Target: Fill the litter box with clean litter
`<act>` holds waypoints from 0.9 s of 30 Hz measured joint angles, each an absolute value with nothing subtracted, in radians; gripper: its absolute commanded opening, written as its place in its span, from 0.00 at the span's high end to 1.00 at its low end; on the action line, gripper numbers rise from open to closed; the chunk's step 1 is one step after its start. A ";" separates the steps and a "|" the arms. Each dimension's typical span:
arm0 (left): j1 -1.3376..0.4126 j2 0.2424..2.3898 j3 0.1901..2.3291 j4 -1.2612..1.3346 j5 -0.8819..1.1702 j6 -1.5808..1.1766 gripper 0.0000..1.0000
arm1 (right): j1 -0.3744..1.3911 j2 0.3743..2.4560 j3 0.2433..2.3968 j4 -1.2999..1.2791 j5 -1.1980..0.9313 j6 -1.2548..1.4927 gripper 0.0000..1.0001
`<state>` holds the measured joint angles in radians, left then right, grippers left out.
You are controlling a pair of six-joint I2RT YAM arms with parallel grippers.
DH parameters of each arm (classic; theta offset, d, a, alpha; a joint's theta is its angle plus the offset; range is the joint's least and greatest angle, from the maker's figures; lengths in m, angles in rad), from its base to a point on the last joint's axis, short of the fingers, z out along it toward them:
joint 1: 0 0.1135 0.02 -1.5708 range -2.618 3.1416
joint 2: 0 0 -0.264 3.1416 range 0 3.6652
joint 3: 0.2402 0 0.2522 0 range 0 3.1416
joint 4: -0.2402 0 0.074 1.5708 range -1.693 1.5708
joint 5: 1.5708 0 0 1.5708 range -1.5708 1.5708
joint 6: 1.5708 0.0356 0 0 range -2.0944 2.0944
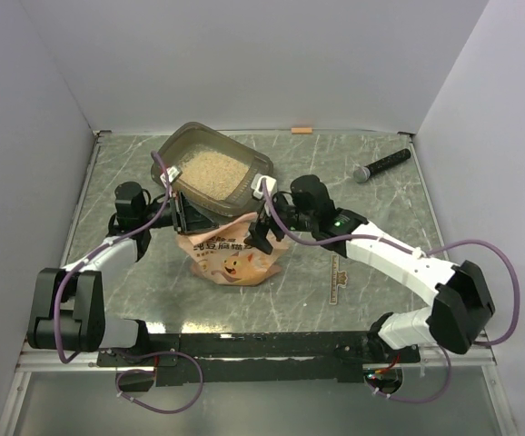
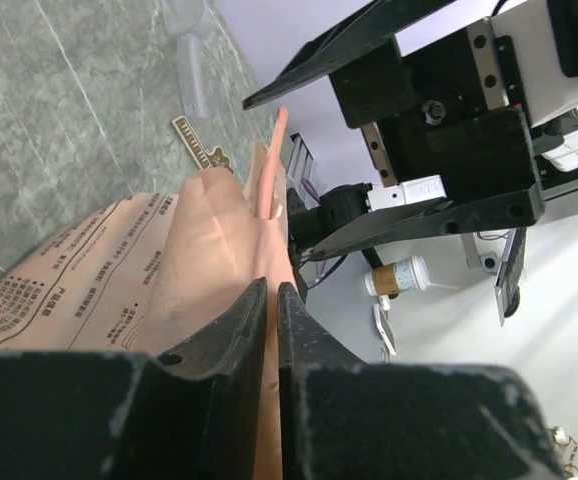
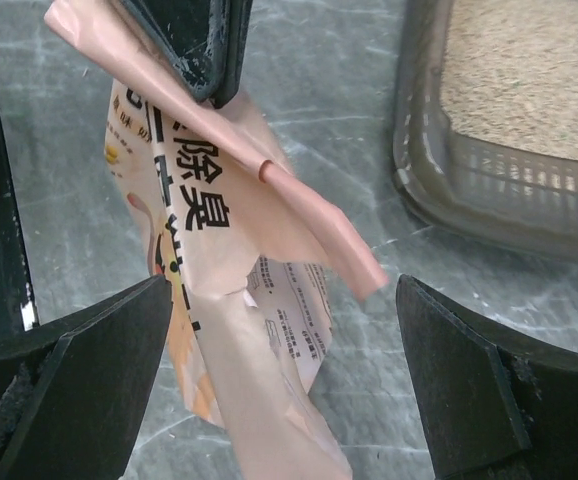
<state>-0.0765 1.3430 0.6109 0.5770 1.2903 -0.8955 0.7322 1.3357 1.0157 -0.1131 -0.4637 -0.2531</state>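
The grey-brown litter box (image 1: 179,143) stands at the back middle with beige litter (image 1: 212,173) in it; its rim (image 3: 489,195) and litter (image 3: 529,70) show in the right wrist view. The orange-pink pouch (image 1: 231,256) hangs limp just in front of the box. My left gripper (image 1: 186,218) is shut on the pouch's top edge (image 2: 219,250), its fingers (image 2: 239,330) pinching the film. The same fingers (image 3: 194,40) show in the right wrist view. My right gripper (image 1: 262,234) is open, its jaws wide on both sides of the pouch (image 3: 219,260) without touching it.
A black microphone-like stick (image 1: 382,166) lies at the back right. A flat tan ruler-like strip (image 1: 335,277) lies right of the pouch, also in the left wrist view (image 2: 201,150). A small orange piece (image 1: 301,130) sits at the back wall. White walls close three sides.
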 measured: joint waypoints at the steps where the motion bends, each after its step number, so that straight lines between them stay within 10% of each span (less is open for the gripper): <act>1: -0.076 1.343 0.609 0.579 1.291 -0.897 0.85 | 0.732 1.346 1.016 -0.108 -0.472 -0.257 0.01; 19: -0.077 1.324 0.608 0.576 1.305 -0.902 0.85 | 0.732 1.551 1.137 -0.036 -0.532 -0.313 0.19; 22: -0.077 1.323 0.608 0.571 1.305 -0.902 0.85 | 0.732 1.570 1.138 -0.037 -0.545 -0.320 0.52; 24: -0.077 1.323 0.608 0.570 1.305 -0.902 0.85 | 0.732 1.582 1.144 -0.039 -0.552 -0.327 0.96; 27: -0.077 1.318 0.608 0.570 1.305 -0.902 0.84 | 0.732 1.606 1.166 -0.060 -0.562 -0.333 1.00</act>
